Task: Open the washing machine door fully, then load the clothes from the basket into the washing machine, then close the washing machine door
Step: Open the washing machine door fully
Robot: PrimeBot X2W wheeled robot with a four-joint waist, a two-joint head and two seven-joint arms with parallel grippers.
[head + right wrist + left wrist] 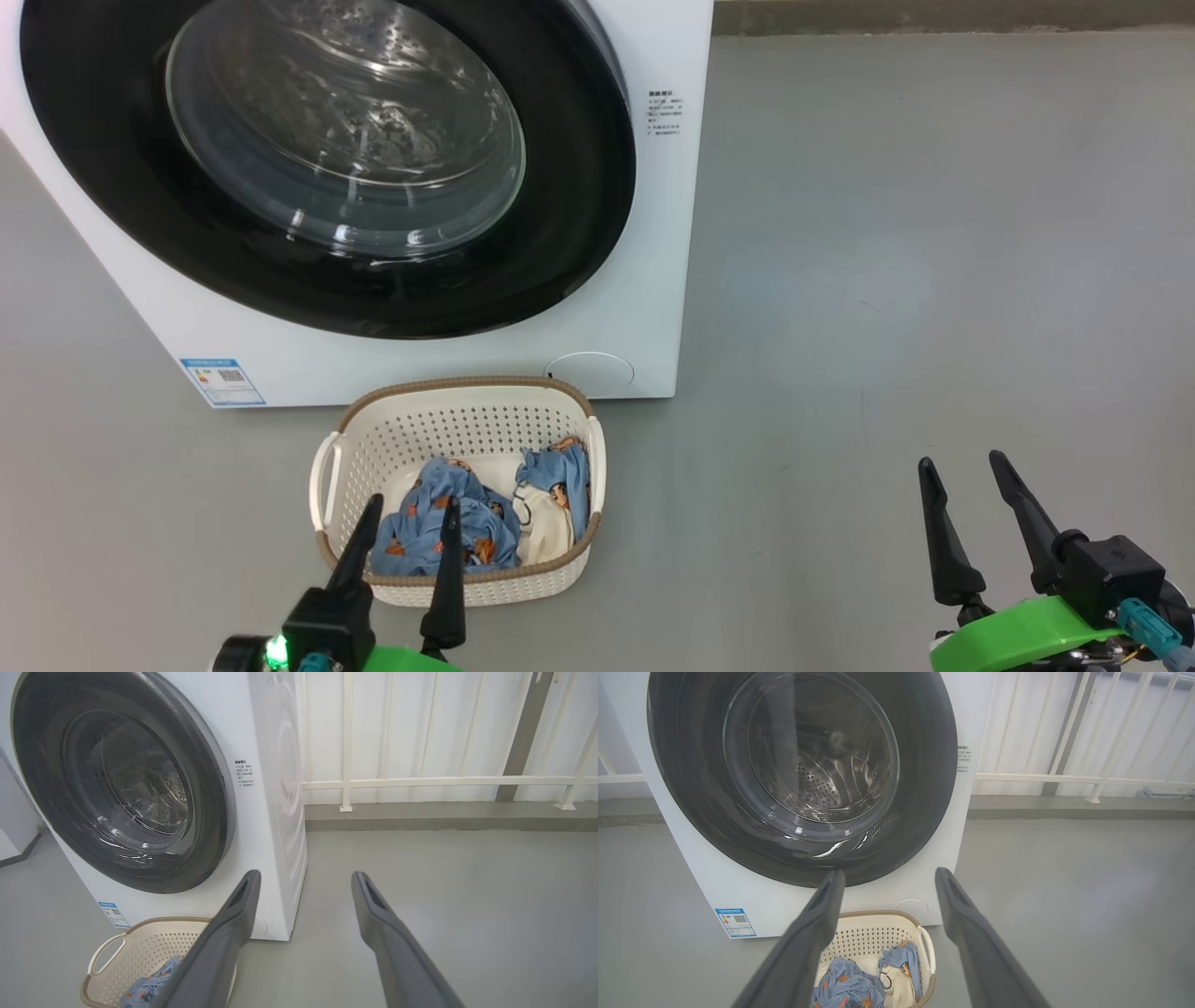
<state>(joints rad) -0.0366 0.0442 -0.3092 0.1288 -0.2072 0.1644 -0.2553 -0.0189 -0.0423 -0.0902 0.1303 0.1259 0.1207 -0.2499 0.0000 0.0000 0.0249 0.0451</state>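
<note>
The white washing machine (pixel 653 233) stands at the upper left with its round black door (pixel 569 215) shut flat against the front; the steel drum shows through the glass. On the floor before it sits the cream basket (pixel 448 425) holding light-blue clothes (pixel 448 527) with a cream-white part. My left gripper (pixel 411 504) hangs open over the basket's near rim, empty. Off to the right, my right gripper (pixel 962 462) is open above bare floor. The door (pixel 920 788), basket (pixel 873 935) and clothes (pixel 845 984) also appear in the left wrist view, and the door (pixel 42 788) and basket (pixel 145 952) in the right wrist view.
Grey floor (pixel 934 280) stretches to the right of the machine. A white railing (pixel 444 781) and pale wall run behind it above a low grey kerb. A blue label (pixel 222 381) marks the machine's lower left corner.
</note>
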